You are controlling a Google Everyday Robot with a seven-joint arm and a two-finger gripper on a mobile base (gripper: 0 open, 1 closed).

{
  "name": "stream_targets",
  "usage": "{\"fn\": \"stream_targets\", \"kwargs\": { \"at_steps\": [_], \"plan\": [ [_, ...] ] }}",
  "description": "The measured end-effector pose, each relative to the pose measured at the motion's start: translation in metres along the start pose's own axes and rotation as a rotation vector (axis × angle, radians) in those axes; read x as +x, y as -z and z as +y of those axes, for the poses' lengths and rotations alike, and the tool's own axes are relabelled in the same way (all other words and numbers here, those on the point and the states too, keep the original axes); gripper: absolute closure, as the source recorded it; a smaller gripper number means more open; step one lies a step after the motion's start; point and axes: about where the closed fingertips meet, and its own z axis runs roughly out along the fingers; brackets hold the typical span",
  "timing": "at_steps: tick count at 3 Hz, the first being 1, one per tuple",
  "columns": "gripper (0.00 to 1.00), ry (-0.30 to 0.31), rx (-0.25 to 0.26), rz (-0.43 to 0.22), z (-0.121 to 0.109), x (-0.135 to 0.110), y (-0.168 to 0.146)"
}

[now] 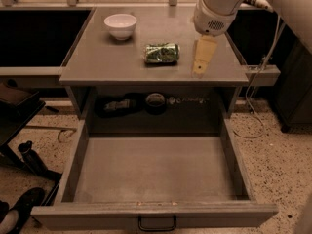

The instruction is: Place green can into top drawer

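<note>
A grey bench [107, 60] is seen from above with its top drawer [156, 172] pulled fully open toward the viewer, its flat floor bare. The green can [162, 53] lies on its side on the bench top, well short of the drawer. A white bowl [120, 25] sits behind and to one side of it. The robot's pale end effector [201, 62] hangs just beside the can, not touching it and holding nothing; whether it is spread or closed cannot be told. The drawer is ready. Grasping the can, carrying it forward and lowering it in all appear not yet done.
</note>
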Motion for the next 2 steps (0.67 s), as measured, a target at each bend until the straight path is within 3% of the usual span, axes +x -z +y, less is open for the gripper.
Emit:
{"fn": "stream_targets", "kwargs": {
  "at_steps": [1, 2],
  "plan": [
    [0.00, 0.050, 0.000, -0.003, -0.028, -0.017, -0.025],
    [0.00, 0.071, -0.033, 0.018, -0.062, -0.030, -0.076]
  ]
}}
